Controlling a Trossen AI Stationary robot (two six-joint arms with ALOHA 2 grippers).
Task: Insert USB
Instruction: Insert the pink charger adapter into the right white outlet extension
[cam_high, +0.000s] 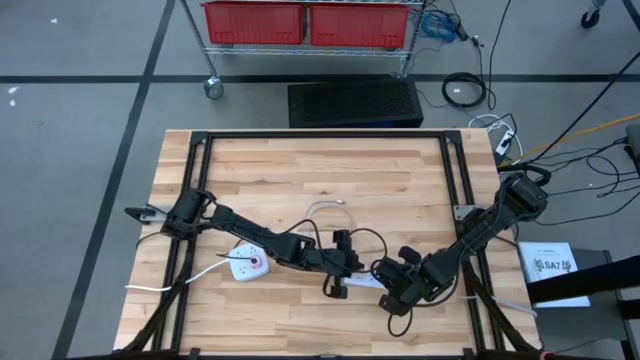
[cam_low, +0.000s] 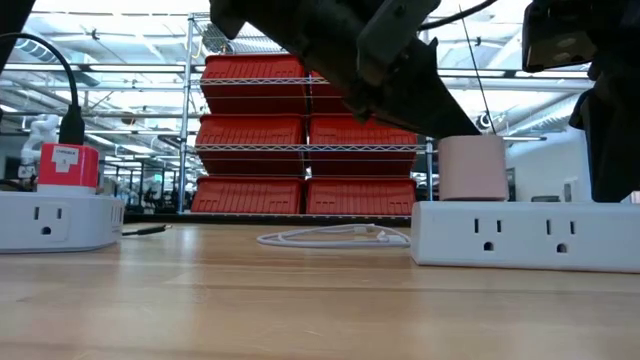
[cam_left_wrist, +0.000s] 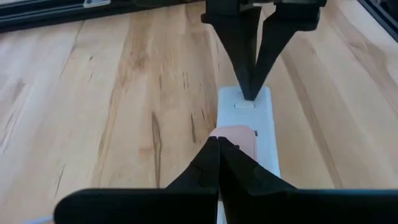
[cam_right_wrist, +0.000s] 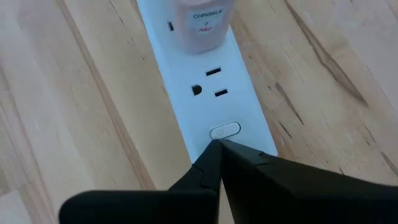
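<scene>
Red bins fill a wire rack at the top of the high view, beyond the pale wooden tabletop. Low and right of centre in that frame lies a white power strip, long and flat, with a small oval switch near one end. A pale pink USB charger block stands plugged into it, upright, with small print on its face. Both arms meet over the strip. The left gripper hangs just above the pink charger with its fingers pressed together, holding nothing. The right gripper is at the strip's switch end, its fingers likewise closed to a point, the tips at the oval switch. A loose white cable lies coiled on the tabletop behind the strip, apart from it. At lower left of the high view sits a second white outlet block with a red plug in it.
</scene>
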